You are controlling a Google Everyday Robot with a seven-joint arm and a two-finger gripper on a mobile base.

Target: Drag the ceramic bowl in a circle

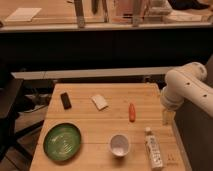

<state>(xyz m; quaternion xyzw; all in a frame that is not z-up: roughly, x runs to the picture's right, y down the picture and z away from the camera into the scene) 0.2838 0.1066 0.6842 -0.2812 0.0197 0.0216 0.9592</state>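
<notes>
The ceramic bowl (62, 141) is a wide, shallow, glossy green dish with pale streaks inside. It sits on the wooden table (95, 122) near the front left corner. The white robot arm (186, 89) reaches in from the right. My gripper (168, 118) hangs below it at the table's right edge, far to the right of the bowl and apart from it. Nothing shows in the gripper.
A small white cup (119, 145) stands right of the bowl. An orange carrot-like item (132, 112), a white packet (100, 102) and a black object (65, 100) lie further back. A bottle (153, 147) lies near the front right. A counter runs behind the table.
</notes>
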